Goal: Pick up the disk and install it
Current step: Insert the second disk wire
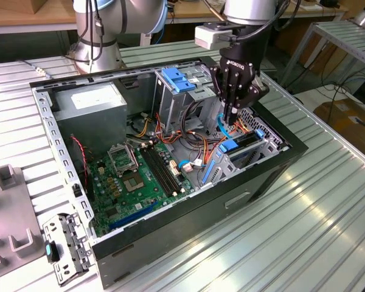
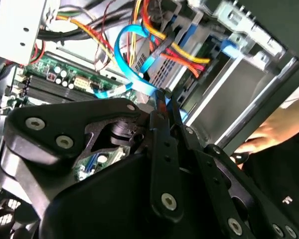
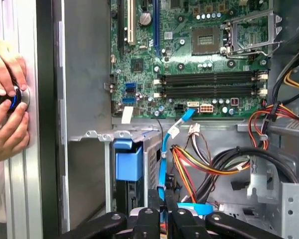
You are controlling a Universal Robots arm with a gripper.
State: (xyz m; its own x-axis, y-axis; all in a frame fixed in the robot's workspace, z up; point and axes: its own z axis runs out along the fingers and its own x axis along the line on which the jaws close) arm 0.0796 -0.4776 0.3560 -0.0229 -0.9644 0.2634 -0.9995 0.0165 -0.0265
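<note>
Black linkage bars of the end effector (image 2: 162, 107) crowd the foreground in both wrist views, its fingers drawn close together with a thin light-blue cable (image 2: 127, 55) looping just past the tips. Whether the tips actually pinch anything I cannot tell; the contact zone is hidden behind the linkage. In the exterior view the end effector (image 1: 231, 118) hangs low inside the open computer case (image 1: 61, 146), directly above the drive cage at the exterior view's right.

The disk (image 1: 238, 145) sits in that cage: dark body, bright blue carrier rails, lying below and just beside the fingertips. In the first wrist view its blue rail end (image 3: 128, 160) shows in the bay, next to the metal cage wall. Judgement: pickup is over and the disk is already in or very near its bay; full seating cannot be confirmed from these views.

Arm pose: wrist points steeply down into the case, forearm coming in from above at the exterior view's top; the arm base (image 1: 100, 30) stands behind the case on the ribbed metal surface (image 1: 328, 213).

Further out: motherboard (image 1: 137, 176) on the case floor, power supply (image 1: 88, 106) at the back corner, a paler blue slotted bracket (image 1: 179, 79) atop the upper cage, orange and yellow power wires (image 3: 199, 167). A person's hand (image 3: 7, 102) grips a small round object at the case edge.
</note>
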